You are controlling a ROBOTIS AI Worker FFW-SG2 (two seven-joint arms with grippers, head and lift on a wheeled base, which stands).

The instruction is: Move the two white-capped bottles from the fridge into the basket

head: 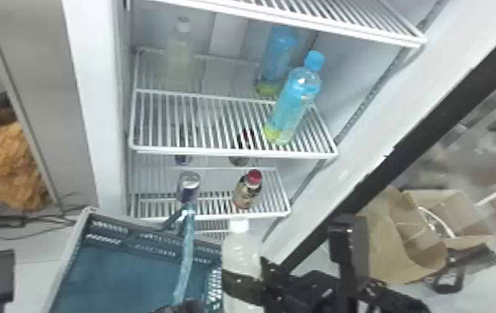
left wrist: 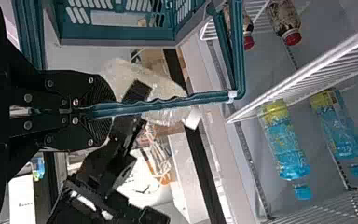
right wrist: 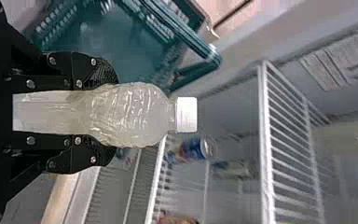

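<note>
We see the right pincer (head: 243, 285) clamped around an upright white-capped bottle (head: 241, 254), fingers parted by its width, near the right side of the basket (head: 126, 279). The left pincer (head: 184, 307) is closed tight on the basket's handle (head: 185, 260). Inside the fridge (head: 83, 83), we find the second white-capped bottle (head: 179, 62) upright on a wire shelf (head: 234, 152), at left, well apart from the front blue-capped bottle (head: 293, 106). Below stand a can (head: 189, 187) and a red-capped bottle (head: 248, 190).

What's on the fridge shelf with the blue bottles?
Two blue bottles stand toward the right, a pale, white-capped bottle at back left. The front blue bottle covers part of the rear one.
</note>
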